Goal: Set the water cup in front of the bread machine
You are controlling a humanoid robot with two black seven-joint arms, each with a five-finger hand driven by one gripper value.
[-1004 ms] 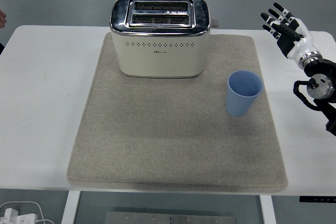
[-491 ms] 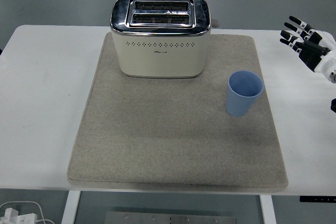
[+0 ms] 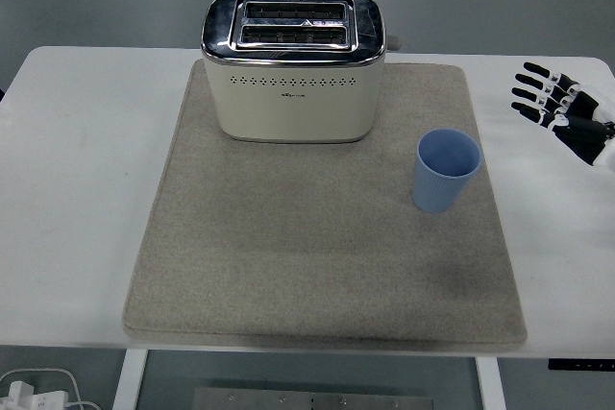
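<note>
A light blue cup (image 3: 446, 171) stands upright on the right side of a beige mat (image 3: 317, 256). The cream and chrome bread machine (image 3: 293, 64) sits at the mat's back, left of the cup. My right hand (image 3: 562, 112) reaches in from the right edge, well to the right of the cup, fingers spread and holding nothing. The left arm is out of view.
The white table (image 3: 77, 170) extends past the mat on both sides. White cables lie below the table's near edge at the bottom left (image 3: 34, 393).
My right hand has pulled back to the right and lowered, so only its fingers and part of the palm remain in view. The cup has not moved.
</note>
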